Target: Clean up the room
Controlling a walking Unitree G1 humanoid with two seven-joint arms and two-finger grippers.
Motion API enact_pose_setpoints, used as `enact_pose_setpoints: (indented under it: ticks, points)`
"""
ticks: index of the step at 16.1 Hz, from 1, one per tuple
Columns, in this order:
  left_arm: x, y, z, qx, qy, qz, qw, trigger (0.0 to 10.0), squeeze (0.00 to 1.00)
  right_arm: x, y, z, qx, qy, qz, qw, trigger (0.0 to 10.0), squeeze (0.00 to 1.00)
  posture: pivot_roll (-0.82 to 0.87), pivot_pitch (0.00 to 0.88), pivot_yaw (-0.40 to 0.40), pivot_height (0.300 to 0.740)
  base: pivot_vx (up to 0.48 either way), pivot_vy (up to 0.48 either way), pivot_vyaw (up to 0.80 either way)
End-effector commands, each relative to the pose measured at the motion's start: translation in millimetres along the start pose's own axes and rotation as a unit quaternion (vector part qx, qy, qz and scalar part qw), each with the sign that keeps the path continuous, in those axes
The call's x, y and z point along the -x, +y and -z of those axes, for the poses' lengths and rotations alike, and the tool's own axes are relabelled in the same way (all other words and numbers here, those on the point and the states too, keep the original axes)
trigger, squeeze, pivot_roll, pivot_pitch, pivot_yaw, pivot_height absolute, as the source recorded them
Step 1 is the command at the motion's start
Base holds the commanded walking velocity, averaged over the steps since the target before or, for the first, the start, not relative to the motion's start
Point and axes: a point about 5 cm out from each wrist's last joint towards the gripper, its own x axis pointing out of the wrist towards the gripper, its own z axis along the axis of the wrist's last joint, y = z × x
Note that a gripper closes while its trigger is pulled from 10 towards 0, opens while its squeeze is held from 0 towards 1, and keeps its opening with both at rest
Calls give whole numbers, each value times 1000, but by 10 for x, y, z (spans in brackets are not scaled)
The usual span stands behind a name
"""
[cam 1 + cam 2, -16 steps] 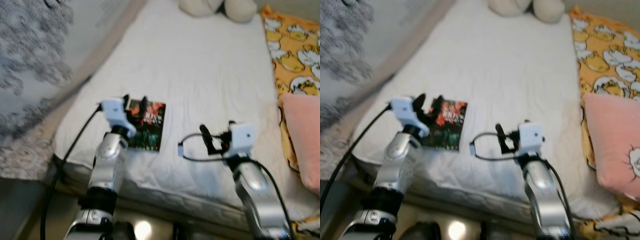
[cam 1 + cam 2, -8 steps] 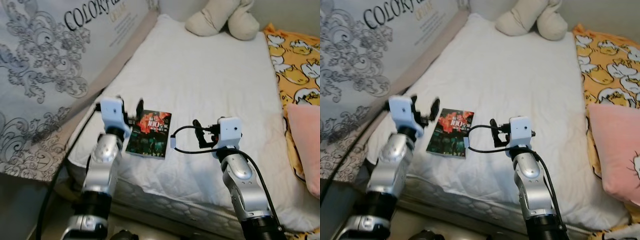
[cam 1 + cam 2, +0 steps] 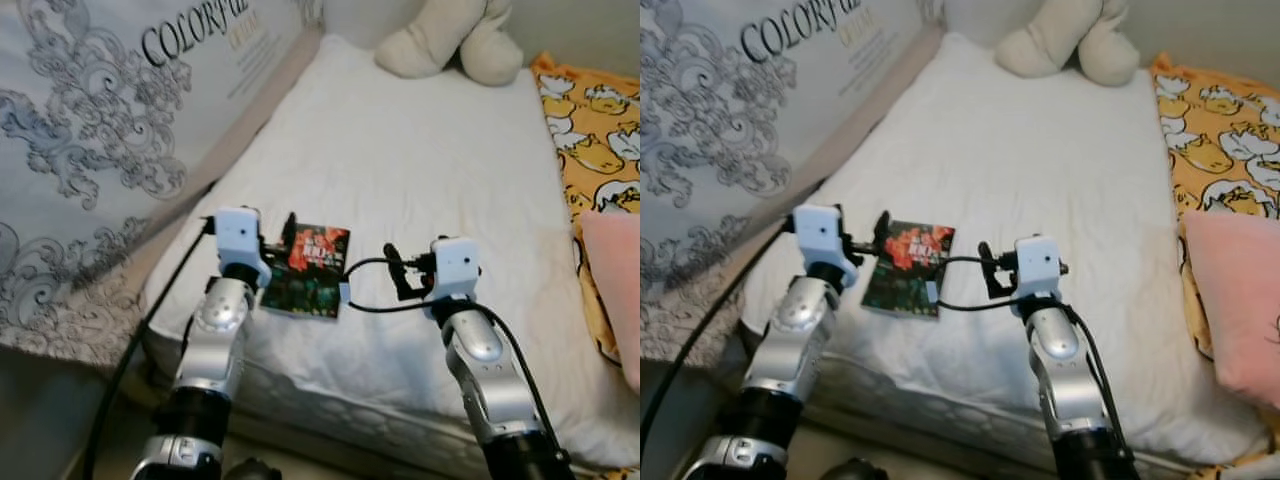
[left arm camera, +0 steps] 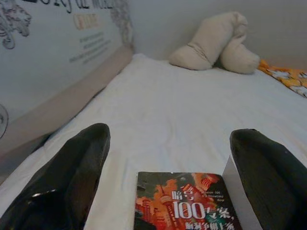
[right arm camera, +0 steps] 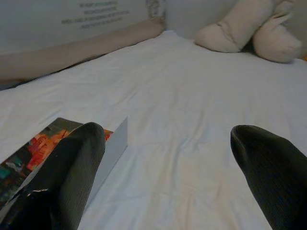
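Two pincers raised over the near end of the bed [image 3: 420,150]. Book [image 3: 309,270] lies flat on the white sheet near the bed's foot edge, cover up.

Change since a second ago: whole view has shifted and sharpened, so the camera moved, not the things. Book holds its place on the sheet. Left pincer [image 3: 270,232] now sits at the book's 9 o'clock edge, well above it; fingers [image 4: 72,177] spread wide, with the book's upper half between them in the wrist view. Nothing gripped. Right pincer [image 3: 397,275] hovers at the book's 3 o'clock, near but apart from it, fingers [image 5: 67,172] also spread, empty; the book's corner shows past one finger.

Reading: approach looks unfinished, the grasp is not yet made. Book is likely the item to clear.

Edges and room: book lies close to the mattress's foot edge at 6 o'clock, so a push that way could slide it off. Patterned panel [image 3: 110,140] stands along the bed at 9 o'clock, tight for the left arm. Open sheet runs to 12 o'clock up to the plush toy [image 3: 450,45]. Yellow blanket [image 3: 600,140] and pink pillow [image 3: 615,290] at 3 o'clock, well apart.
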Motion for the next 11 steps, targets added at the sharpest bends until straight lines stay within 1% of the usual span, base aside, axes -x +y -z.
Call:
enact_pose_setpoints:
  ticks: [1,2,6,7,8,11]
  points:
    - [-17,17,22,-13,12,-6,1000,10000,0,3,24,23,4,1,-5,1000,10000,0,-20,12,-23,740,0,0,-619]
    - [-22,20,28,-16,15,-8,1000,10000,0,2,24,25,5,0,-6,1000,10000,0,-20,10,-23,740,0,0,-613]
    - [0,4,49,-13,13,-8,1000,10000,0,17,20,26,10,-2,-10,1000,10000,0,-25,1,-26,740,0,0,0]
    - [-3,4,64,-24,20,-12,999,10000,0,21,18,28,11,-2,-12,1000,10000,0,-25,1,-26,740,0,0,0]
    - [-6,-1,78,-23,23,-14,999,10000,0,28,15,32,13,-2,-13,1000,10000,0,-28,0,-28,740,0,-435,0]
    - [-26,-27,80,-13,22,-14,1000,10000,0,39,9,33,17,-3,-18,1000,10000,0,-33,0,-31,740,270,-394,0]
